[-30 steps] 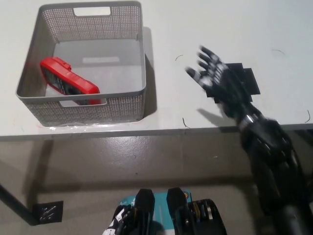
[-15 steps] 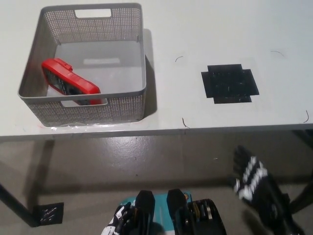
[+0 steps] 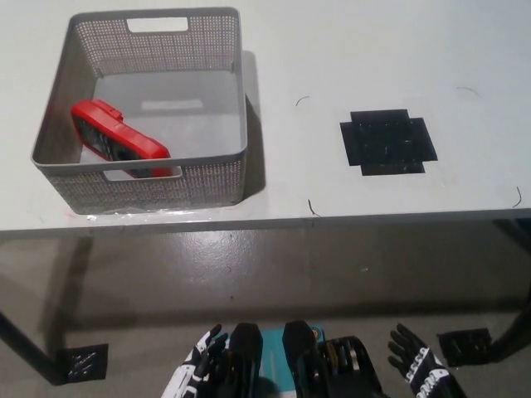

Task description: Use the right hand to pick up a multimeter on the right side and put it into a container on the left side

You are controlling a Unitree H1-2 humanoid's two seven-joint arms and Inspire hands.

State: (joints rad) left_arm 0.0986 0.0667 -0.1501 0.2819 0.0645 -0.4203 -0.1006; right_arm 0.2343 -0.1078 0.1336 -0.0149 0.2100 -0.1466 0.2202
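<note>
Two hands: both are hanging low at the bottom edge, below the table's front edge, neither touching anything.
Right hand (image 3: 419,369): black, sitting at the lower right with its fingers spread apart and holding nothing.
Left hand (image 3: 202,363): white, resting at the lower left of centre, fingers apart and empty.
Multimeter (image 3: 118,138): red, lying tilted inside the container, towards its left and front wall.
Container (image 3: 166,184): grey perforated basket with handle slots, standing on the left part of the table.
Table (image 3: 332,50): white top, carrying faint dark scuff marks; its front edge is running across the middle of the view.
Black pad (image 3: 388,141): cross-shaped patch lying flat on the right part of the table, well apart from the container.
Floor (image 3: 249,265): grey-brown, showing below the table edge, with a small dark square marker (image 3: 83,359) lying at the lower left.
</note>
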